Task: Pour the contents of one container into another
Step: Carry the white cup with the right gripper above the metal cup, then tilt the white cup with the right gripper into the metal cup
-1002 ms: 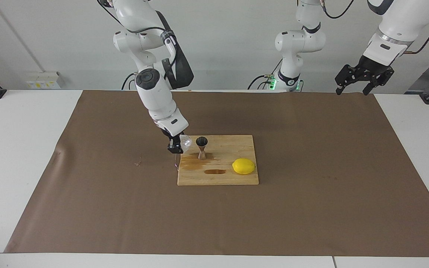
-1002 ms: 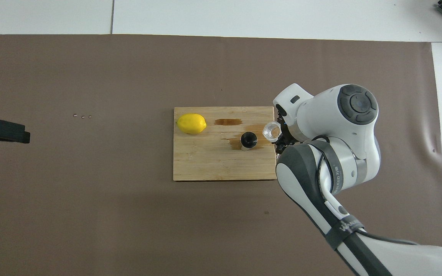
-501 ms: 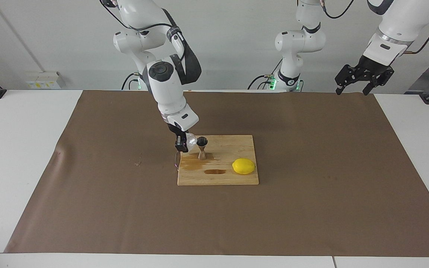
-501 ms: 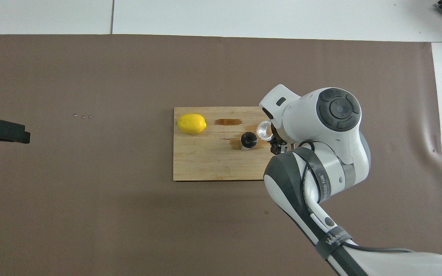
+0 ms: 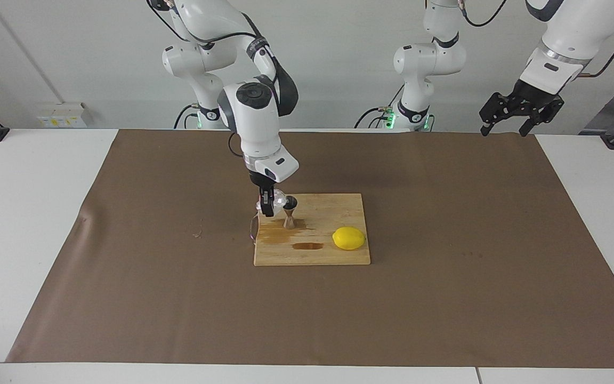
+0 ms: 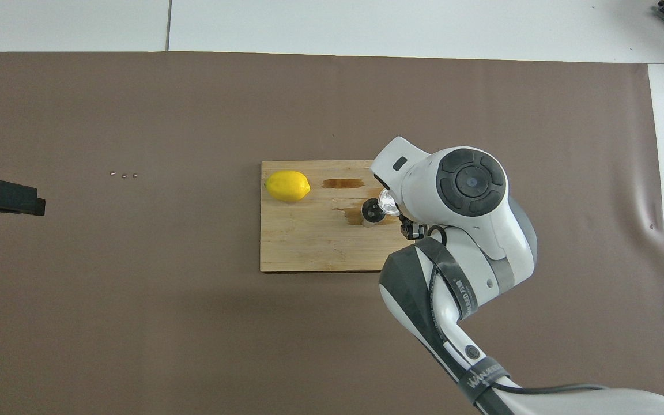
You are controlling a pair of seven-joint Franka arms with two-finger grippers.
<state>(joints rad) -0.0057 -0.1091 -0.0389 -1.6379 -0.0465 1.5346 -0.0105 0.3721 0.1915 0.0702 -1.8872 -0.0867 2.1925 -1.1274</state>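
Facing view shows your right gripper (image 5: 268, 205) clamped on the glass cup (image 5: 279, 201), tipped so its mouth meets the rim of the jigger (image 5: 289, 211), standing upright on the cutting board (image 5: 339, 256) beside a lemon (image 5: 348, 238). Your left gripper (image 5: 518, 109) waits raised, fingers spread.

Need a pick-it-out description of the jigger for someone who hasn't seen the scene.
Find the wooden cutting board in the middle of the brown mat. The jigger stands upright on the board's right-arm end, by the wet stains. It is a small dark hourglass shape, unlike the yellow lemon or the clear glass cup tipped at its rim.
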